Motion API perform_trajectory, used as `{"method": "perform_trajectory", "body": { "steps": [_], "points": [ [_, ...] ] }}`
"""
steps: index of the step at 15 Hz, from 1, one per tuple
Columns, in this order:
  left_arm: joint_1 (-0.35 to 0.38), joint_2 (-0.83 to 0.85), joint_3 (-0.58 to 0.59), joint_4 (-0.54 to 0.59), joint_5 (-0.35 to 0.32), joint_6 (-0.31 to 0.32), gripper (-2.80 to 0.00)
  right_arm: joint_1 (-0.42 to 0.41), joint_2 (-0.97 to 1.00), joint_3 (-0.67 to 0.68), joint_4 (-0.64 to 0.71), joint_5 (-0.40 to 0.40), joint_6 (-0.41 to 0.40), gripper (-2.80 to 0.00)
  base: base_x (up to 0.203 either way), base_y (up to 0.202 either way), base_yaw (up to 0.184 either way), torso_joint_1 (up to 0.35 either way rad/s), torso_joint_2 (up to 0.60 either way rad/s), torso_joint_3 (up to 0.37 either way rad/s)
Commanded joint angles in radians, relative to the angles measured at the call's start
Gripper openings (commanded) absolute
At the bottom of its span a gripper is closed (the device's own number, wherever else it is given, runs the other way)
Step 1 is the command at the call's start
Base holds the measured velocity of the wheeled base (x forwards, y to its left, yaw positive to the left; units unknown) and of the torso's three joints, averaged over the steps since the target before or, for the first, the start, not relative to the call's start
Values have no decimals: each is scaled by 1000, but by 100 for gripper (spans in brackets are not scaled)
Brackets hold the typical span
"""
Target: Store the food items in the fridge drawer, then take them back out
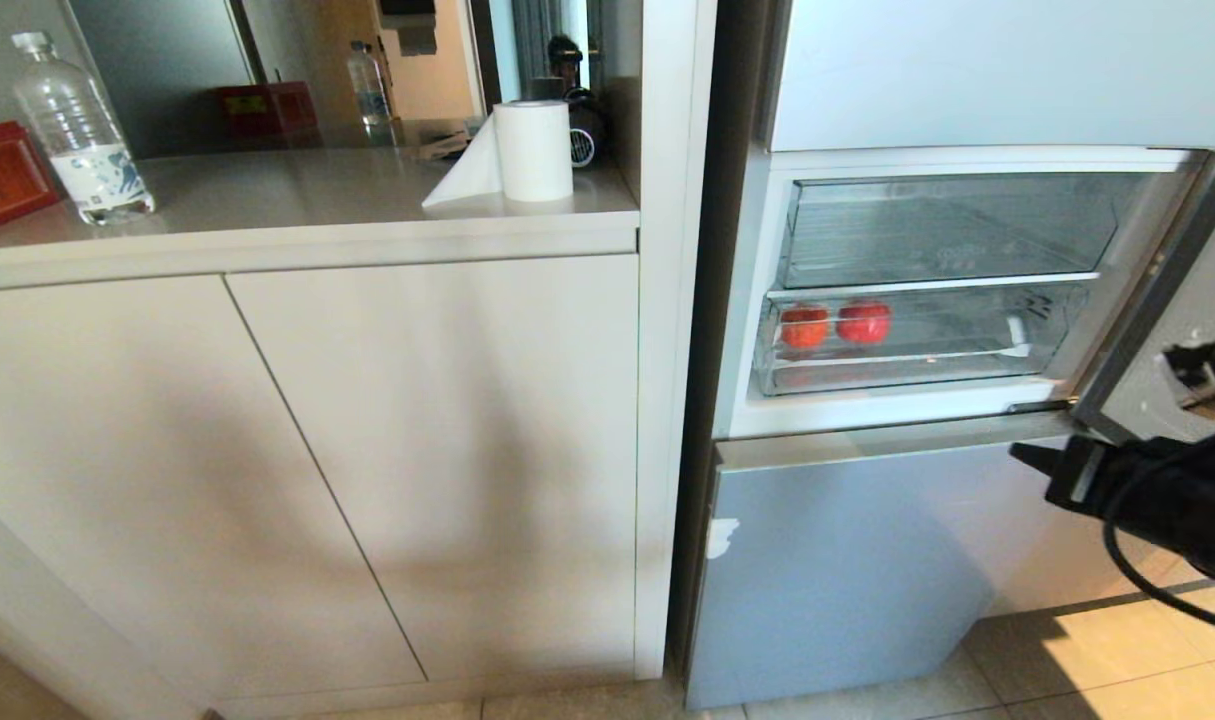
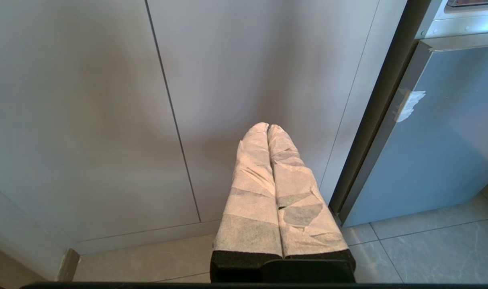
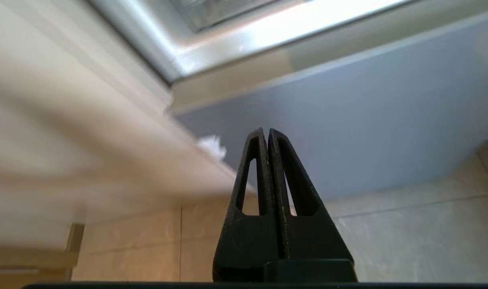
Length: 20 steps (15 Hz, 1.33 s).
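Clear ribbed-plastic fridge drawer (image 1: 967, 350); two round orange-red food items (image 1: 805, 326) inside.

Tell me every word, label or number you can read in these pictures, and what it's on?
None can be read.
Water bottle label: blue print, too small to read.
Red box on the counter: markings too blurred.
Second red box further back: yellowish label, unreadable.
White sticker on the lower fridge panel: appears blank.
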Motion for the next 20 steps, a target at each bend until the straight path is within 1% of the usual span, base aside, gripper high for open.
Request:
{"method": "perform_trajectory", "body": {
  "steps": [1, 3, 4, 7, 8, 9, 11, 12, 14, 18, 20],
  "points": [
    [0, 0, 1, 0, 0, 0, -280, -1, -300, 118, 31, 1, -3, -280, 0, 0, 0, 0, 0, 0],
    [0, 0, 0, 0, 0, 0, -280, -2, -549, 217, 117, -4, -21, -280, 0, 0, 0, 0, 0, 0],
    [0, 0, 0, 0, 0, -1, -280, -2, -669, 258, 168, -19, -43, -280, 0, 0, 0, 0, 0, 0],
    [0, 0, 0, 0, 1, 0, -280, -14, -1029, 390, 316, -81, -152, -280, 0, 0, 0, 0, 0, 0],
    [0, 0, 0, 0, 0, 0, -280, -18, -1133, 424, 388, -98, -193, -280, 0, 0, 0, 0, 0, 0],
    [0, 0, 0, 0, 0, 0, -280, -17, -1226, 449, 471, -114, -230, -280, 0, 0, 0, 0, 0, 0],
    [0, 0, 0, 0, 0, -1, -280, -11, -1378, 478, 580, -131, -286, -280, 0, 0, 0, 0, 0, 0],
    [0, 0, 1, 0, 2, 0, -280, -8, -1420, 487, 606, -136, -305, -280, 0, 0, 0, 0, 0, 0],
    [1, 0, 0, 0, 0, -1, -280, -4, -1426, 500, 641, -151, -370, -280, 0, 0, 0, 0, 0, 0],
    [0, 0, 0, 0, 0, -1, -280, -4, -1426, 500, 641, -154, -364, -280, 0, 0, 0, 0, 0, 0],
    [0, 0, 1, 0, 0, -1, -280, -4, -1426, 500, 640, -152, -364, -280, -2, -2, -87, 4, 3, 0]
  ]
}}
